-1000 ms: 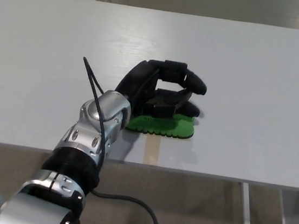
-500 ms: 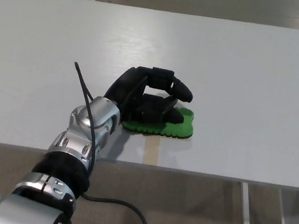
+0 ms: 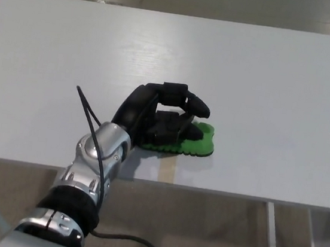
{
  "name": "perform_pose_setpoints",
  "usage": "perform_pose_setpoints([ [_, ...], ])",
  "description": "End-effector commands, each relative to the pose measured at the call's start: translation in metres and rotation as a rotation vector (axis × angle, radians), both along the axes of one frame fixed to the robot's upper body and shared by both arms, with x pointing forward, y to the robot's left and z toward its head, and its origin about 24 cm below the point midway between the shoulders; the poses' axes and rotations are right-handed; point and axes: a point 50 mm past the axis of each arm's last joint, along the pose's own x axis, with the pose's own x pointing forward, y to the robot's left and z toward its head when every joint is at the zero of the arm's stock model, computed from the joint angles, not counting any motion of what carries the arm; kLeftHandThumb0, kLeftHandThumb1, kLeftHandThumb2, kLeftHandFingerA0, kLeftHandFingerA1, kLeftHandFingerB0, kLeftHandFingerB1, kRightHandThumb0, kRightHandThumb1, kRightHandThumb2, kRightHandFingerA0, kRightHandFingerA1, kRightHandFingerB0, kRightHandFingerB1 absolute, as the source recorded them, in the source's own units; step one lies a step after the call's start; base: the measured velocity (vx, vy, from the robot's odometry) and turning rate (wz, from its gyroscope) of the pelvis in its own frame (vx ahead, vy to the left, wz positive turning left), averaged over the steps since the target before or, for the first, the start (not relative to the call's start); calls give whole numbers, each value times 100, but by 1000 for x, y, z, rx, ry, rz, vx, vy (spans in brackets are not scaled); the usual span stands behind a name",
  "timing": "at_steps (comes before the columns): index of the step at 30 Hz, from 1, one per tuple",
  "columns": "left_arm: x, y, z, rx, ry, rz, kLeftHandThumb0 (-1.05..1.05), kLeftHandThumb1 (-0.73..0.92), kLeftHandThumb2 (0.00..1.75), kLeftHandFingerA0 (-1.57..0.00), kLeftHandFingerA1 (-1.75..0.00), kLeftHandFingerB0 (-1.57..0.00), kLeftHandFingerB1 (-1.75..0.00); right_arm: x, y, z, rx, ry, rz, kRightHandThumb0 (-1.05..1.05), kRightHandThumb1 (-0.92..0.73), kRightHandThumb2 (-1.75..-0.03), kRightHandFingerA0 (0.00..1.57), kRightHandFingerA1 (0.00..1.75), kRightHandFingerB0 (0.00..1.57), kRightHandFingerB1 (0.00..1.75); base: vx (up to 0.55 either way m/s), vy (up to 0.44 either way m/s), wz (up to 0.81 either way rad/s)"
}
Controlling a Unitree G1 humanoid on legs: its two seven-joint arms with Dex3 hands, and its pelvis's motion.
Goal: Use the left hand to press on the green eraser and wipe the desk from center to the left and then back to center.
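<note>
The green eraser (image 3: 194, 140) lies near the front edge of the desk (image 3: 53, 55), around its middle. My left hand (image 3: 156, 117) covers its left part, fingers curled down on it. It seems light and slippery, so I press flat from above.

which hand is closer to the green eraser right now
Left. The left hand rests on top of the green eraser, covering most of it. The right hand is barely in view, at the bottom right corner.
</note>
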Motion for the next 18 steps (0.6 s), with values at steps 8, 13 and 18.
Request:
perform_pose_setpoints([
  [8, -24, 2, -43, 13, 143, -5, -14, 82, 70, -101, -63, -96, -89, -3, 2, -2, 12, 16, -13, -25, -69, -60, 66, 49, 68, 50, 0, 0, 0],
  [13, -22, 8, -43, 17, 148, 13, -15, 83, 70, -100, -64, -96, -92, -4, 2, -3, 17, 17, -10, -25, -70, -60, 66, 49, 68, 50, 0, 0, 0],
  [18, -19, 21, -39, 32, 123, 24, -14, 83, 70, -100, -65, -95, -92, -4, 1, -3, 20, 22, -9, -25, -70, -60, 66, 49, 68, 50, 0, 0, 0],
])
